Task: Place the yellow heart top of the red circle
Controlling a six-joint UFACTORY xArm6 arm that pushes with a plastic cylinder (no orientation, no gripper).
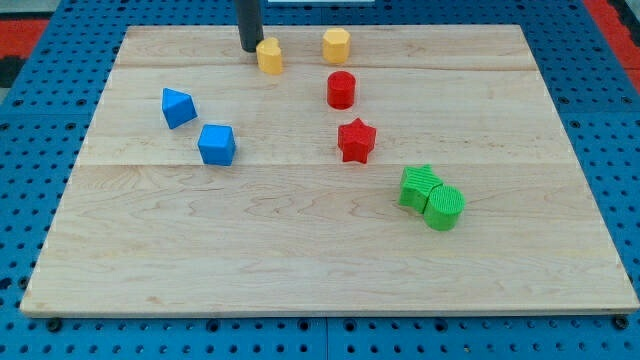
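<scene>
The yellow heart stands near the view's top, left of centre. The red circle stands below and to the right of it, about seventy pixels away. My tip is right against the heart's left side, at the board's top edge. A yellow hexagon stands just above the red circle, to the right of the heart.
A red star lies below the red circle. Two blue blocks sit at the view's left. A green block and a green cylinder touch each other at the lower right. The wooden board rests on a blue pegboard.
</scene>
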